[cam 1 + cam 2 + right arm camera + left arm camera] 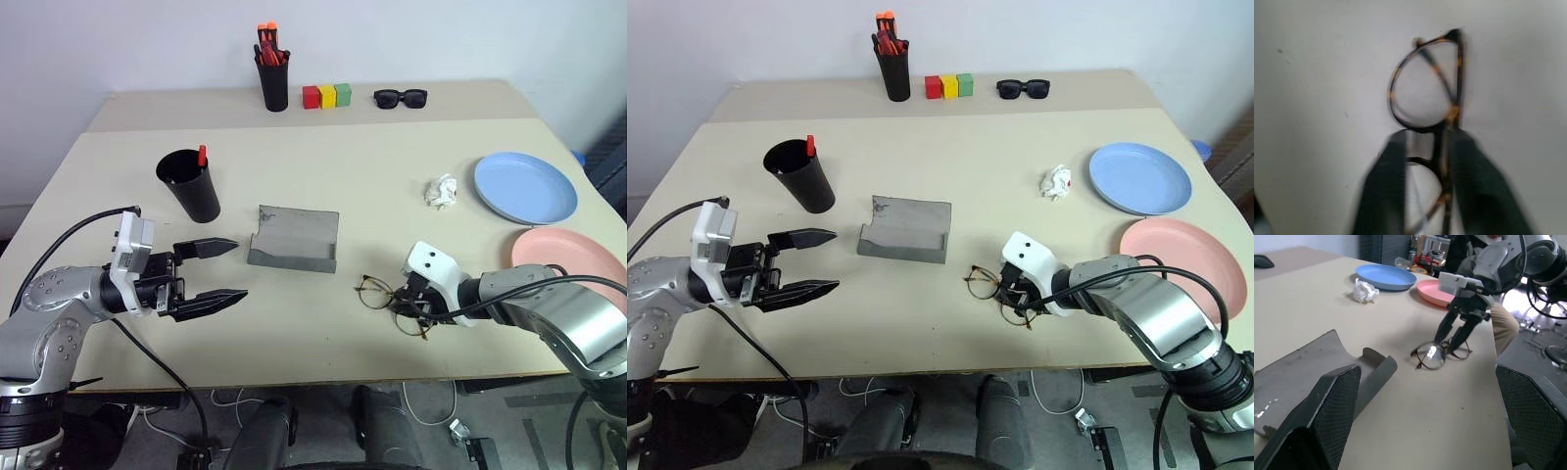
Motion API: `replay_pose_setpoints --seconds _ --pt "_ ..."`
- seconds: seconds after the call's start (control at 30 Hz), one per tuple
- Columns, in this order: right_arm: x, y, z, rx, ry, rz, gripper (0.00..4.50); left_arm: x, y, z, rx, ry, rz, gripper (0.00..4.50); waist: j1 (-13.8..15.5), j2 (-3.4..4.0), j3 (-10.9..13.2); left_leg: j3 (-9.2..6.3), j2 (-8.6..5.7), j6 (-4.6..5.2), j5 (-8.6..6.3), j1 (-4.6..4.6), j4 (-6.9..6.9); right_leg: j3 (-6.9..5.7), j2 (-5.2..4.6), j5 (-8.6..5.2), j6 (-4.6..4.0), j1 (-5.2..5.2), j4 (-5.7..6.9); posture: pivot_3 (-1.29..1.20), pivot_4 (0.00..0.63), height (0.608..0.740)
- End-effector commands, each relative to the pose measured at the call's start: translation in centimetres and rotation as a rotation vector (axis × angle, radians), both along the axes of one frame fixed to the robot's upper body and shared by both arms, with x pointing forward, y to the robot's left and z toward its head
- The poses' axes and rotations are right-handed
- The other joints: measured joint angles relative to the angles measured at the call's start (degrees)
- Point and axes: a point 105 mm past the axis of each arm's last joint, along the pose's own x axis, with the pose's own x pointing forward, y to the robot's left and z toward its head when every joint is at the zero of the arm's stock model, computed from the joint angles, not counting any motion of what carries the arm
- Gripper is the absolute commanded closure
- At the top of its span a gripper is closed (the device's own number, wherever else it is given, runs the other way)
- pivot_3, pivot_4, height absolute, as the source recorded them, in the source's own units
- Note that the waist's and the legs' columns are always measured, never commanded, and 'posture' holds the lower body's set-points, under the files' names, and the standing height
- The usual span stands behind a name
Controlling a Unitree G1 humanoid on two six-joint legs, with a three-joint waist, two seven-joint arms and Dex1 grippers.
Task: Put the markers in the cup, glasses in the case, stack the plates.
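Near the table's (323, 333) front edge, right gripper (419, 307) closing on the glasses (384, 297), just right of the open case (294, 238). Left gripper (217, 270) spread wide, holding nothing. Thin wire frame: could twist or slip out when lifted.

Even, bright light falls on the table (323, 333) with soft shadows; the glasses (1425, 98) look blurred up close (fingers (1386, 196) especially).
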Motion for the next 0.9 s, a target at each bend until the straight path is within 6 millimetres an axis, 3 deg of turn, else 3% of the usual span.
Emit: replay_pose_setpoints --seconds 0.03,0.4,0.9 --pt "0.4 -0.5 0.1 -0.022 -0.023 -0.01 4.48 -0.2 0.0 0.2 0.011 -0.03 -0.009 0.0 0.0 -0.09 -0.1 0.0 0.04 0.0 0.0 0.02 0.0 0.0 0.03 -0.03 0.05 0.03 -0.02 0.0 0.15 0.74" --pt "1.7 -0.8 1.6 -0.009 -0.063 -0.013 4.48 -0.3 0.6 -0.1 0.001 -0.013 0.011 0.0 0.0 -0.13 -0.1 0.02 0.08 0.0 0.0 0.04 0.01 -0.01 0.04 -0.09 0.09 0.08 -0.06 0.0 0.15 0.74" --pt "1.5 -0.7 1.4 -0.002 -0.05 -0.01 4.48 -0.2 0.6 -0.4 -0.001 -0.008 0.009 0.0 0.0 -0.13 -0.1 0.02 0.08 0.0 0.0 0.0 0.0 -0.01 0.04 -0.09 0.09 0.07 -0.13 0.0 0.15 0.74"
